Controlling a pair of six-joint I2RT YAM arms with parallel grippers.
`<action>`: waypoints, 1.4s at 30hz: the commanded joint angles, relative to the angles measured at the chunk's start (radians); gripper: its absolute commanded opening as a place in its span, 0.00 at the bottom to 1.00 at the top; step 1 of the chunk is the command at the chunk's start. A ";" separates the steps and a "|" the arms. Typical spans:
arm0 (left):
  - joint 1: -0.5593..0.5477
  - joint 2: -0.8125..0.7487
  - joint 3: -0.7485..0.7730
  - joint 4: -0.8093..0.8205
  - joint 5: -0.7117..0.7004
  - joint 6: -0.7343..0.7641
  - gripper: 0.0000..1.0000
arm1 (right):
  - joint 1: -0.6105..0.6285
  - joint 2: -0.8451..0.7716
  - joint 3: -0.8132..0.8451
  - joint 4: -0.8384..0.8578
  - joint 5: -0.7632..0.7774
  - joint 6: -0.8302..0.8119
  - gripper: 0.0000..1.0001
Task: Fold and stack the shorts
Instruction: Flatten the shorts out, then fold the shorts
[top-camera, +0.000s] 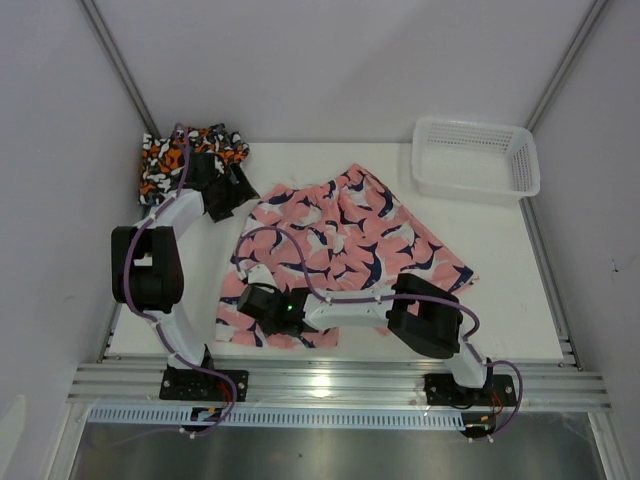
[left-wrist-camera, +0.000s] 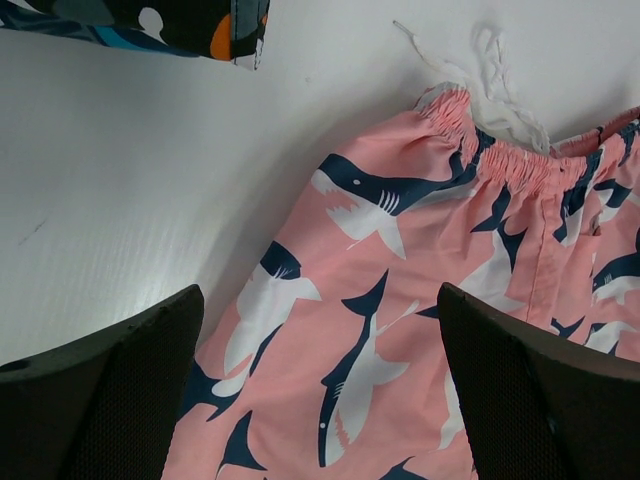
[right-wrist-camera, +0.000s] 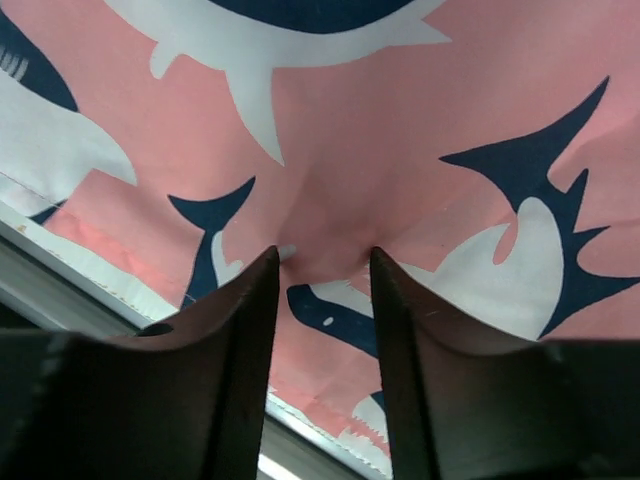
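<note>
The right end effector (right-wrist-camera: 322, 262) is closing just over the pink shorts (top-camera: 350, 235). Its jaws are partly open over cloth that is lying flat beneath the fingertips (right-wrist-camera: 262, 275), just inside the hem (right-wrist-camera: 75, 255) at the lower left of the garment, beside the near edge of the bench (top-camera: 500, 290). The left end effector (left-wrist-camera: 318, 300) is standing released, with its jaws fully apart and holding nothing. It is hovering over the upper left part of the same shorts, near the gathered waistband (left-wrist-camera: 520, 165) and the white drawstring (left-wrist-camera: 490, 70). The pink shorts are lying spread out at the centre of the top view. The orange, black and white patterned shorts (top-camera: 222, 140) are lying at the upper left. The basket (top-camera: 475, 160) is sitting at the upper right, well apart. The fabric is judged thin, light and limp, so it is likely to sag and slide from a single pinch. Take hold at stitched edges, hem and waistband on the same side, one end effector at each.
</note>
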 joint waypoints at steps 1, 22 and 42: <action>0.001 -0.048 -0.007 0.028 0.001 -0.022 0.99 | -0.005 -0.015 -0.033 0.036 0.012 0.050 0.38; -0.030 -0.030 0.025 -0.020 -0.040 0.003 0.99 | 0.018 -0.377 -0.320 -0.025 0.107 0.084 0.52; 0.035 -0.030 0.030 -0.032 0.009 0.012 0.99 | 0.154 0.009 0.099 -0.117 0.101 0.121 0.64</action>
